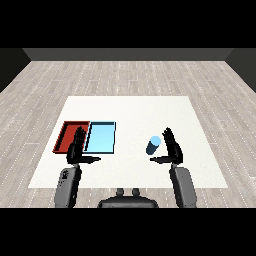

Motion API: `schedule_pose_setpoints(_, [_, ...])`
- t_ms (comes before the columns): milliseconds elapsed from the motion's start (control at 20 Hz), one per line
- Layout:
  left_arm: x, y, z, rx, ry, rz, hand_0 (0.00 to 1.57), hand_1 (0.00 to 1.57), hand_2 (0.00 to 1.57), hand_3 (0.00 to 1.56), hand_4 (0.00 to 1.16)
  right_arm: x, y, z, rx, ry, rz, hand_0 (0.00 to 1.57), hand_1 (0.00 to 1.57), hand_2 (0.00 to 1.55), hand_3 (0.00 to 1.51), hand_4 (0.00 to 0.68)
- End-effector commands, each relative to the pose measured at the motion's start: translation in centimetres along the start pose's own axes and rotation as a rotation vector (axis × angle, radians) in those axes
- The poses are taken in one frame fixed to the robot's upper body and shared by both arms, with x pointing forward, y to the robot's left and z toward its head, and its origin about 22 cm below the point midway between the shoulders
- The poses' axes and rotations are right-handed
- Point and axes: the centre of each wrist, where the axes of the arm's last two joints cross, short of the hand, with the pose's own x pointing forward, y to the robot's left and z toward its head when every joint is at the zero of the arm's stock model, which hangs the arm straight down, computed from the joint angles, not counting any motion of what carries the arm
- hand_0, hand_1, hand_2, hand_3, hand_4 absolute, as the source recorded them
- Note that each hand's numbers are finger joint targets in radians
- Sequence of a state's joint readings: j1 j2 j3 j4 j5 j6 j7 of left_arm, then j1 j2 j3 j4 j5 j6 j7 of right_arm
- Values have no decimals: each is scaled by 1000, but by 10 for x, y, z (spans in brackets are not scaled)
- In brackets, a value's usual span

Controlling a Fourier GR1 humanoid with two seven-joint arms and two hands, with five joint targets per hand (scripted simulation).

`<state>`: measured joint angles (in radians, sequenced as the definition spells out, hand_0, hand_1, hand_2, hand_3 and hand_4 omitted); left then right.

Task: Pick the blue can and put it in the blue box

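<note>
1 view only, from the robot's head: it looks down and forward across the white tabletop (150, 110), far enough back to take in all 4 edges, with wood floor (125, 75) beyond and a dark wall at the far end.

Two grey, rounded forearms end in black hands, the left hand (77, 148) and right hand (171, 147) alike in build. Each carries slender black fingers and a thumb. The grey casings look smooth and glossy.
</note>
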<state>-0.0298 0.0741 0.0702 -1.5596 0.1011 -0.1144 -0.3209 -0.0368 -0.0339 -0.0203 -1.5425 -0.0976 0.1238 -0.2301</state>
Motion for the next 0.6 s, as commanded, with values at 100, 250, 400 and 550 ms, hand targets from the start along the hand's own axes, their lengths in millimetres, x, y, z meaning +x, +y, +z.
schedule_pose_setpoints(100, [10,0,5,32,13,-5,0,0,0,0,0,7,-12,7,-38,36,6,0,0,0,0,0])
schedule_pose_setpoints(250, [-4,-1,-4,2,-4,-7,0,0,0,0,0,-25,-11,6,-70,23,-9,0,0,0,0,0])
schedule_pose_setpoints(400, [23,-3,-10,14,0,8,0,0,0,0,0,-8,-30,-2,-89,52,-7,0,0,0,0,0])
schedule_pose_setpoints(550, [4,2,-14,1,5,36,0,0,0,0,0,-28,-7,-17,-74,96,-34,0,0,0,0,0])
